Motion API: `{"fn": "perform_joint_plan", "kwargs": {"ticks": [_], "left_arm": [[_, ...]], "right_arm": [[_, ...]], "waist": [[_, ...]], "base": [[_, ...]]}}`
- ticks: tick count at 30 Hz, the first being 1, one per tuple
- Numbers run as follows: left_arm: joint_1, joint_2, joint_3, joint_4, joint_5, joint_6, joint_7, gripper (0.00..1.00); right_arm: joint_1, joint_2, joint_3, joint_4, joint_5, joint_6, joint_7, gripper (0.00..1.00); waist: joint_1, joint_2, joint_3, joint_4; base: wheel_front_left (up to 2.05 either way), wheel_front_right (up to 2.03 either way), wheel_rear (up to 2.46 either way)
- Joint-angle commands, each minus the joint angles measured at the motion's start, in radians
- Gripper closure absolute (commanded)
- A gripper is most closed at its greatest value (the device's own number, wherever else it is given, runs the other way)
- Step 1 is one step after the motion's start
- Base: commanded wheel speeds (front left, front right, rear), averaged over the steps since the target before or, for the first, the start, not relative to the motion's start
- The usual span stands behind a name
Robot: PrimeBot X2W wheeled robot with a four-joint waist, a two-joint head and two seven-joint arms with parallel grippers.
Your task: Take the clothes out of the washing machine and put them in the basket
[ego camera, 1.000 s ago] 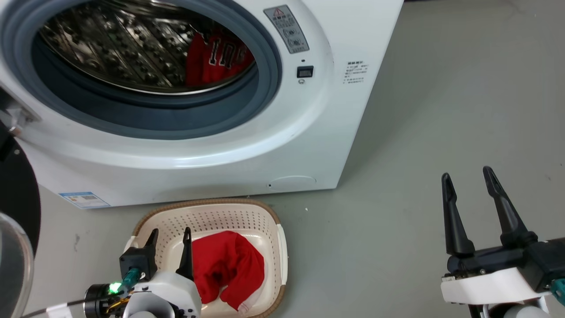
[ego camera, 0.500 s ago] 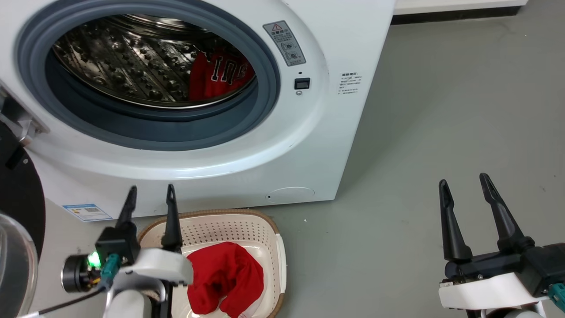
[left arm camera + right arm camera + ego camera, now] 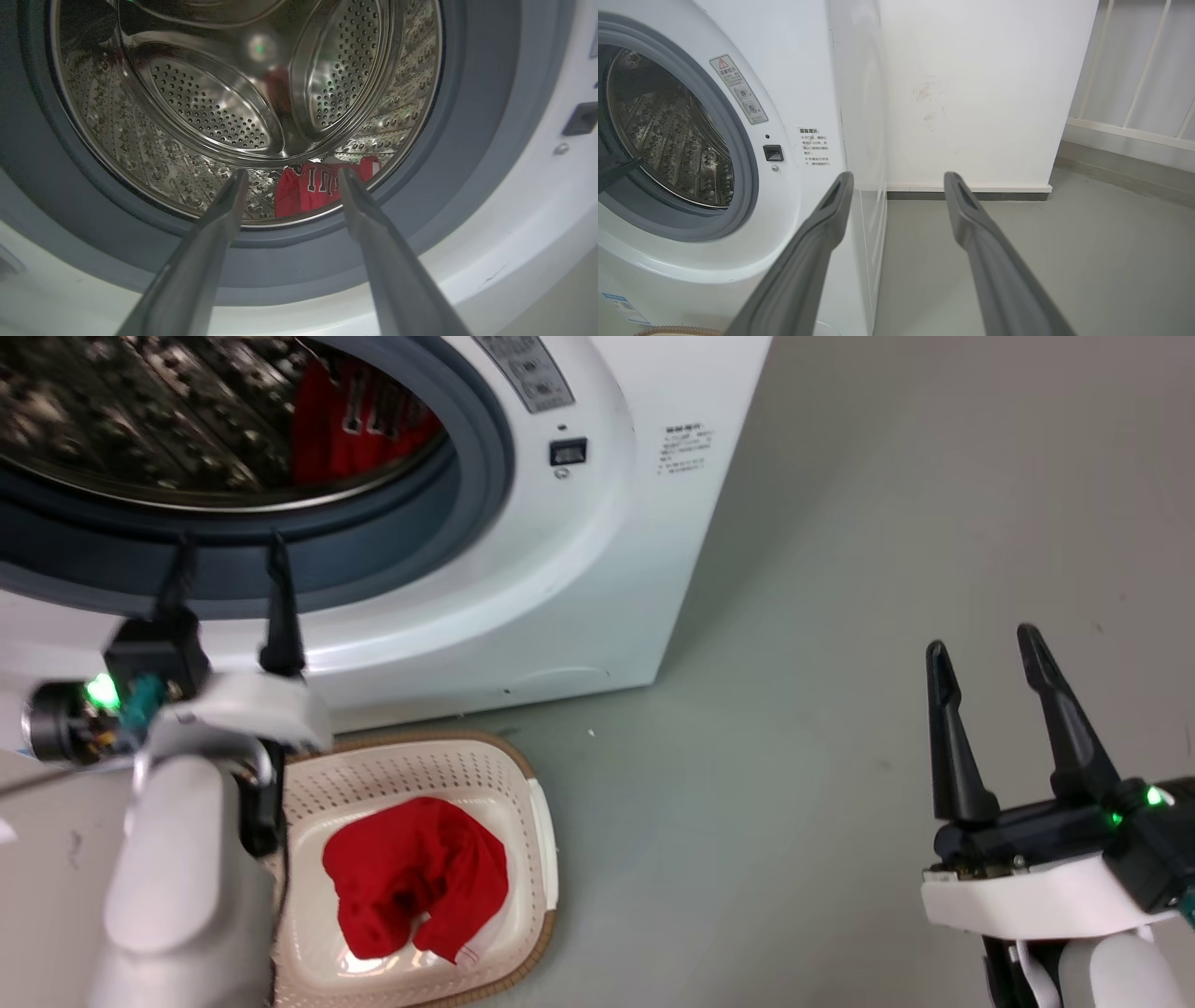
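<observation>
Left side of the head view: left gripper (image 3: pixel 231 543) spread, empty, fingers aimed at the washing machine (image 3: pixel 579 569) opening. Red jersey (image 3: pixel 322 186) sits low right in the drum (image 3: pixel 205 102), bunched against the wall. Soft, light, floppy, so I'd pinch a raised fold mid-fabric, not the trim. Second item, plain red garment (image 3: pixel 411 877), already in the basket (image 3: pixel 546 831), bottom centre. Right gripper (image 3: pixel 982 642) spread, idle, lower right.
</observation>
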Motion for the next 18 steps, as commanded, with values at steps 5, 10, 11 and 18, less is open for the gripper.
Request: {"fn": "perform_joint_plan", "kwargs": {"ticks": [5, 10, 11, 18], "left_arm": [[-0.196, 0.077, -0.011, 0.131, 0.03, -0.016, 0.0, 0.0], [-0.389, 0.137, -0.021, 0.252, 0.041, -0.033, 0.041, 0.0], [-0.425, 0.148, -0.023, 0.273, 0.041, -0.036, 0.05, 0.0], [-0.661, 0.229, -0.067, 0.409, 0.069, -0.073, 0.161, 0.0]], "right_arm": [[-0.057, 0.0, 0.002, -0.017, 0.026, -0.001, -0.002, 0.0], [-0.095, 0.0, 0.006, -0.026, 0.047, -0.001, -0.002, 0.0], [-0.102, 0.0, 0.007, -0.028, 0.053, -0.001, -0.002, 0.0], [-0.149, 0.0, 0.013, -0.044, 0.092, -0.001, -0.002, 0.0]], "waist": [[-0.0001, 0.0, 0.122, -0.067], [-0.0001, 0.0, 0.202, -0.098], [-0.0001, 0.0, 0.218, -0.105], [-0.0001, 0.0, 0.324, -0.148]], "base": [[0.0, 0.0, 0.0], [0.0, 0.0, 0.0], [0.0, 0.0, 0.0], [0.0, 0.0, 0.0]]}}
